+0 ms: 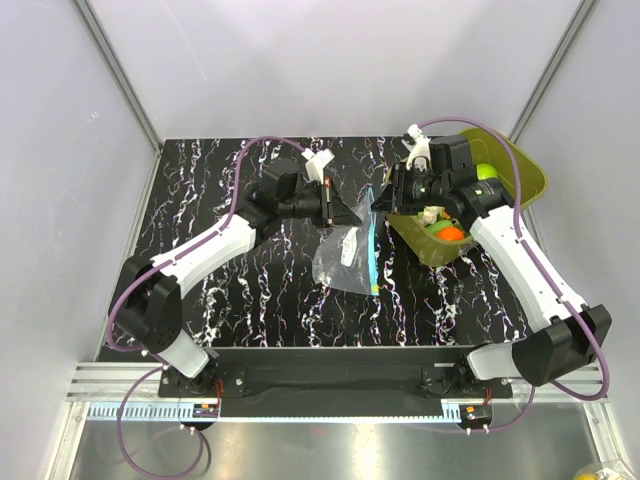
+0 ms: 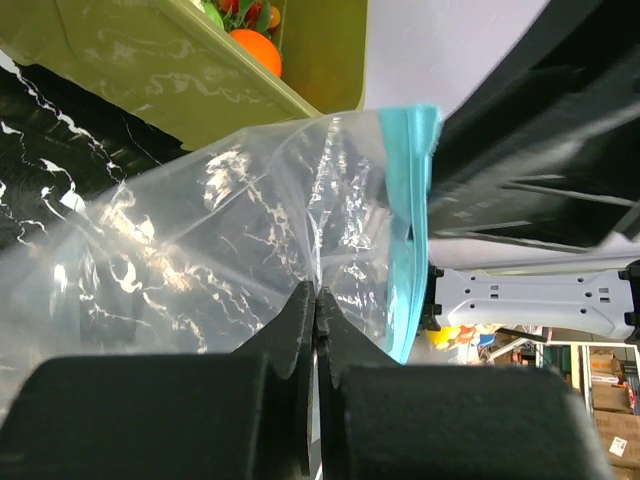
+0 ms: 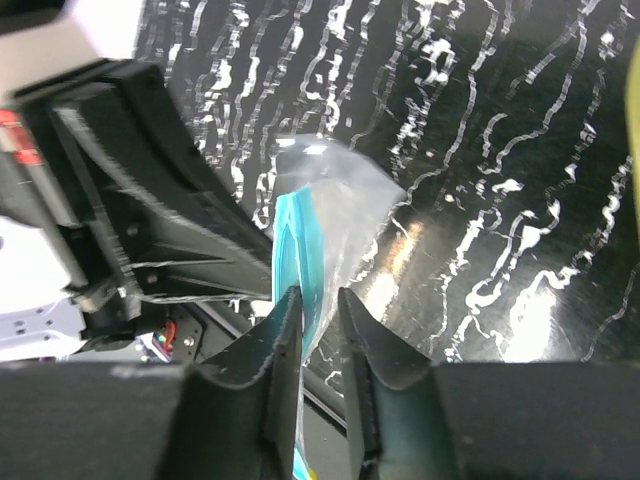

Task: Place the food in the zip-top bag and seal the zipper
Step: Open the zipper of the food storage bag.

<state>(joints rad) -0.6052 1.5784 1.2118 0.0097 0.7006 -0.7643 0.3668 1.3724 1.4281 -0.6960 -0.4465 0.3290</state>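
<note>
Our left claw [image 2: 312, 300] is shut tight on a fold of the zip-top bag [image 2: 200, 230], pinching the clear film just behind the mouth. We judge this grip is there to lift one side of the mouth and keep it steady while the other arm works on it.

Our right claw [image 3: 317, 305] stands narrow, its two fingers straddling the zipper [image 3: 298, 240]. The light-blue strip runs up between them, close against one finger, with a dark gap on the other side, so it does not look clamped yet. We read this as reaching for the opposite lip, either to pull the mouth apart or to take hold of the strip.

Moving outward, the two claws meet almost nose to nose over the middle of the bench [image 1: 250, 300], and the rest of the bag hangs and crumples above the dark surface towards the arm bases. A pale shape shows through the film, though we cannot tell whether it is food or glare.

The food sits just beyond the right claw in the olive-green tub [image 1: 530, 175]. The orange round fruit [image 1: 450, 233] and the green apple [image 1: 487, 172] are both in view there, well clear of the bag's mouth.
</note>
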